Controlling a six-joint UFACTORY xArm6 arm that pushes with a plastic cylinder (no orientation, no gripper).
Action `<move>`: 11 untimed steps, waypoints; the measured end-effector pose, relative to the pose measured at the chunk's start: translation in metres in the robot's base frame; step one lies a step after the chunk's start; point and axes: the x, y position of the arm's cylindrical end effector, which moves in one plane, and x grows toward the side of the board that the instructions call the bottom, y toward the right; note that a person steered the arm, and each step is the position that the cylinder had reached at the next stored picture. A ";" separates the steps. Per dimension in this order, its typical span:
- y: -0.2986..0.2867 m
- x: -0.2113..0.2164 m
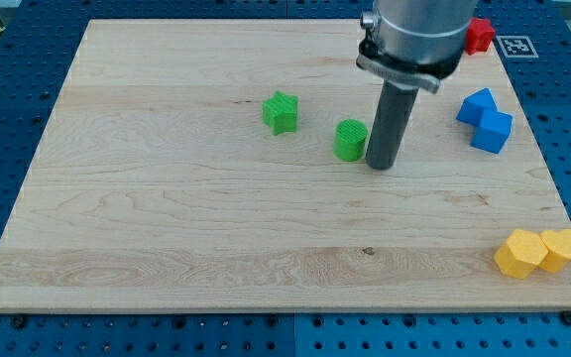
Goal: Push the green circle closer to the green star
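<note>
The green circle [350, 140], a short green cylinder, stands on the wooden board just right of the view's centre. The green star [281, 112] lies a short way to its upper left, with a gap of bare wood between them. My tip [381, 165] is down on the board right beside the green circle, on its right side, touching or nearly touching it. The rod rises from there to the grey arm head at the view's top.
Two blue blocks [484, 119] sit together at the board's right edge. A red block [479, 35] is at the top right, partly behind the arm. A yellow hexagon-like block [518, 253] and a yellow heart [561, 248] sit together at the bottom right corner.
</note>
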 end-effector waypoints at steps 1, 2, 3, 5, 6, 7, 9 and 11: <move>-0.010 -0.021; -0.010 0.010; -0.018 0.031; -0.045 -0.038; -0.045 -0.035; -0.012 -0.032; -0.021 -0.080; -0.066 -0.083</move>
